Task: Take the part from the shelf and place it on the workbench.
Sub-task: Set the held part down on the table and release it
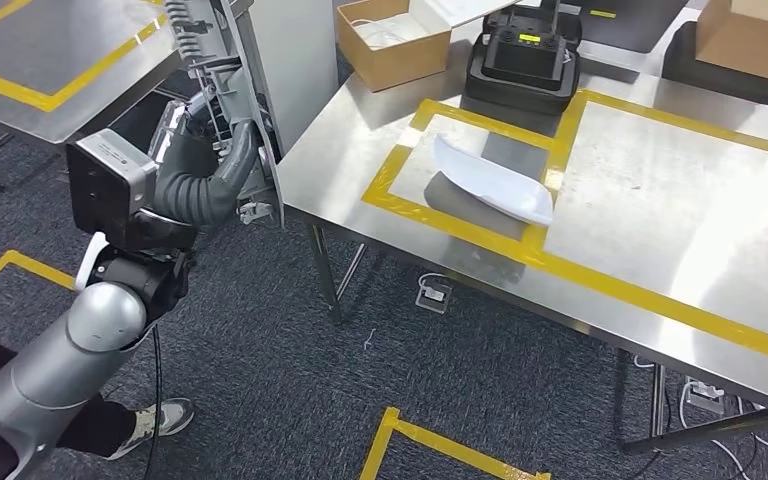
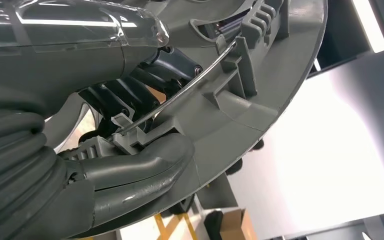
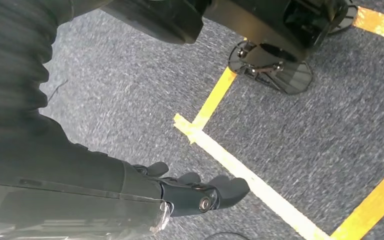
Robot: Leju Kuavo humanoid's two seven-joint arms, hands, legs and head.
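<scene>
- Head view: the left hand [image 1: 222, 165] is wrapped around the large grey moulded-plastic part [image 1: 222, 90], a ribbed panel with clips and a smooth pale face, carried upright off the corner of the brushed stainless-steel workbench [image 1: 660, 190]. The part is off the shelf and in the air, beside the bench and not yet over it, so I judge the pick done, with the carry-over and the set-down left. The benchtop is marked with yellow tape rectangles [image 1: 550, 165]. On it lie a white curved plastic piece [image 1: 495, 182], a black boxy device [image 1: 525, 55] and an open brown cardboard box [image 1: 392, 42]. The floor is speckled blue-grey carpet [image 1: 260, 350].
- Left wrist view: the thick grey thumb [image 2: 145, 170] and the dark fingers [image 2: 130, 97] clamp the part's rim [image 2: 240, 120] between them, beside a thin metal rod [image 2: 200, 75] seated in moulded clips. The plastic is matt, with raised ribs and a curved edge.
- Right wrist view: the right hand [image 3: 200, 192] hangs over the carpet, its dark fingers loosely spread, holding nothing. Yellow floor tape [image 3: 245, 175] crosses below it.
</scene>
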